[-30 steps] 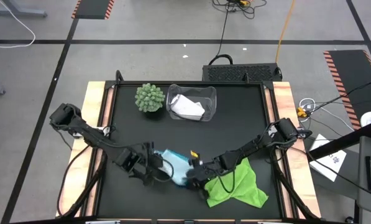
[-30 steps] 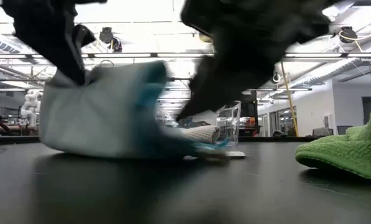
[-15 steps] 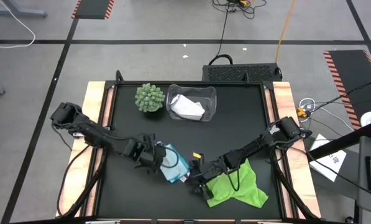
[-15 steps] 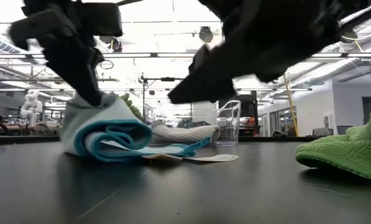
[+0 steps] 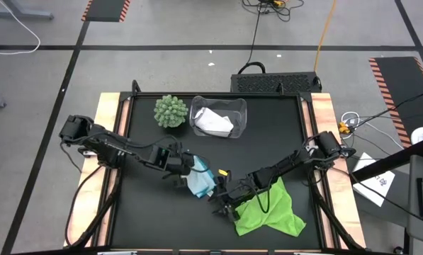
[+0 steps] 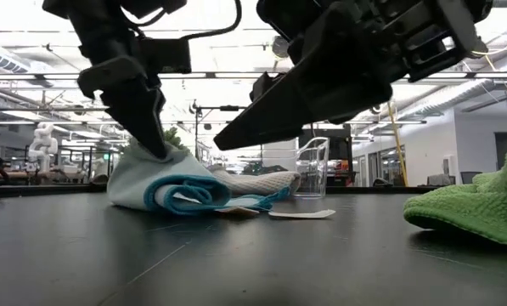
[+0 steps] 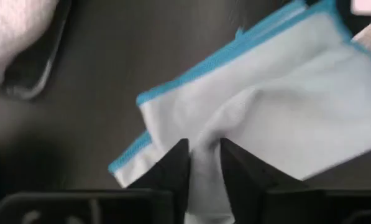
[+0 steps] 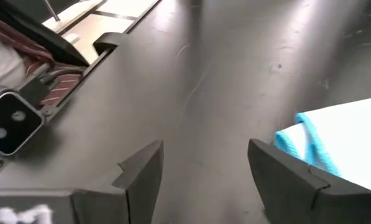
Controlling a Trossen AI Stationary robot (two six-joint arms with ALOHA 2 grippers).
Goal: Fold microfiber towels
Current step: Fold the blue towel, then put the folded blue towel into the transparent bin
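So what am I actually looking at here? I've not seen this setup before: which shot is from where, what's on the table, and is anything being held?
Two dark robot arms work at a black table. One picture looks straight down from above, one looks level across the tabletop, and one comes from each arm's wrist. Near the middle lies the light blue towel, partly folded. The left pincer pinches a fold of it between narrowly parted fingers, as the left wrist view shows. The right pincer stands open and empty beside the towel. Under the right arm lies the lime green towel, crumpled. At the far edge stand a spiky green ball plant and a clear bin holding a white towel.
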